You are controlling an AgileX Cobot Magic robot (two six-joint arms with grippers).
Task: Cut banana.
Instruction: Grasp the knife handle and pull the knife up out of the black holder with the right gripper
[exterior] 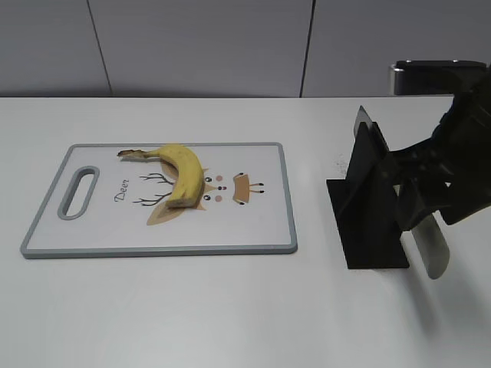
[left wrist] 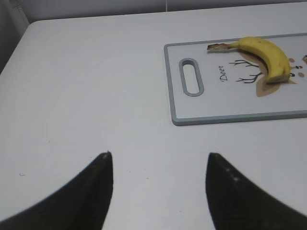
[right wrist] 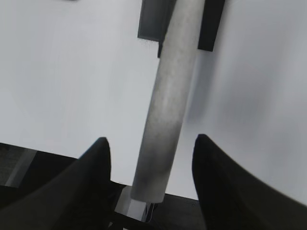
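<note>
The banana (exterior: 180,172) lies on the cutting board (exterior: 253,230) near the table's left side, its long way running from the far left toward the near right. The right claw (right wrist: 149,146) is wide around the knife handle (right wrist: 165,105) at the black knife stand (exterior: 368,207), by the right edge. The banana is off to its left. The left claw (left wrist: 158,160) is wide and holds nothing.

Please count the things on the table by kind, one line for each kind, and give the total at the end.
banana: 1
cutting board: 1
knife: 1
black knife stand: 1
Total: 4
</note>
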